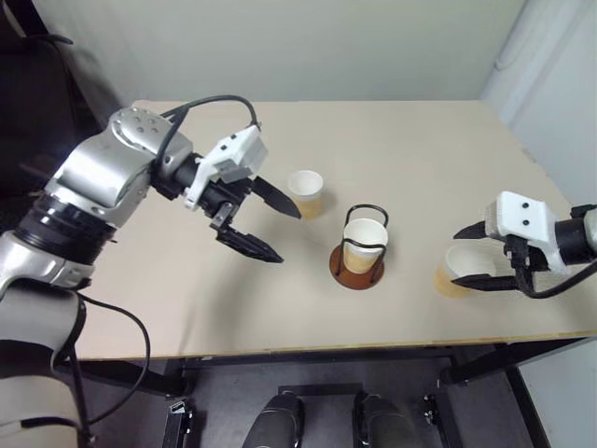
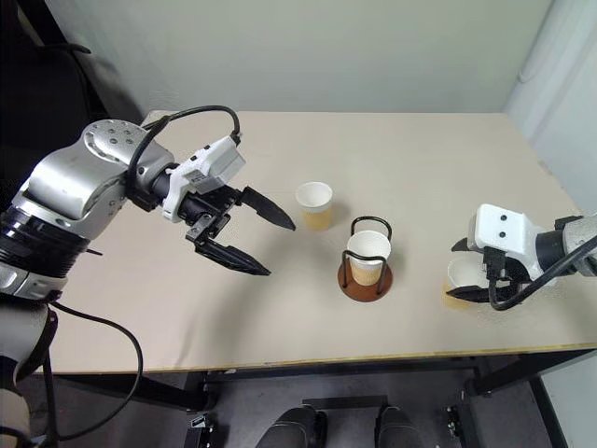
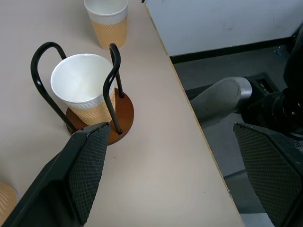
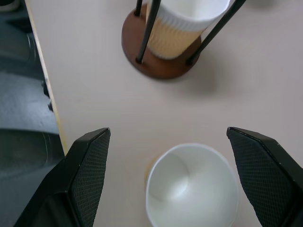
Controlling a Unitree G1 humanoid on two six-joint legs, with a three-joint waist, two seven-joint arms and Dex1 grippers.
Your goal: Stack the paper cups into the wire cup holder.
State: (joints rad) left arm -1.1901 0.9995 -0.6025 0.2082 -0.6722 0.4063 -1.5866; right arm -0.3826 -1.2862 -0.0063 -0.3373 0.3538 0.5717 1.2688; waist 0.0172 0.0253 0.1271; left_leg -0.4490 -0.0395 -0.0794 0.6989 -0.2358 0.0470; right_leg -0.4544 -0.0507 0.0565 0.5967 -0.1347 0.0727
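Observation:
The wire cup holder [image 1: 355, 270] stands mid-table on its reddish-brown disc, and one paper cup [image 1: 365, 242] sits upright inside its black loops. A second paper cup [image 1: 306, 192] stands just behind and to the left of it. The third paper cup [image 4: 191, 187] stands near the table's right front corner. My right gripper [image 4: 168, 130] is open, with a finger on either side of this cup and a gap on both sides. My left gripper [image 1: 289, 235] hangs open and empty above the table, left of the holder, its tips pointing towards it.
The tan table's front edge [image 1: 326, 348] runs close to the holder and the right-hand cup. Its right edge [image 1: 550, 187] lies just past my right gripper. The floor and black table frame [image 1: 308, 369] show below. A pale wall stands behind the table.

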